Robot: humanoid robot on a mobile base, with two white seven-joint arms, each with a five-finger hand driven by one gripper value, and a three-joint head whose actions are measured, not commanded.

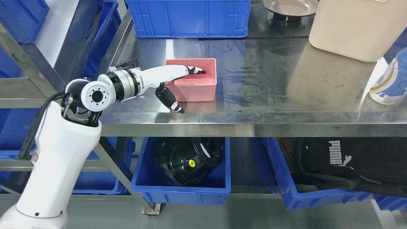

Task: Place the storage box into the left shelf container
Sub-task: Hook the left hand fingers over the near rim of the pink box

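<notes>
A small pink storage box (197,86) sits on the steel table (270,92), left of the middle. My left hand (182,90) reaches over its left rim: the fingers (195,70) stretch inside the box, and the thumb (170,100) hangs outside its front-left wall. The hand is spread around that wall without closing on it. The left shelf rack (38,92) with blue containers (101,35) stands at the picture's left. My right arm is out of view.
A large blue crate (190,17) stands at the table's back. A beige bin (356,27), a metal dish (289,6) and a bottle (389,81) are on the right. Below, blue bins hold a black helmet (186,159) and a black bag (343,162).
</notes>
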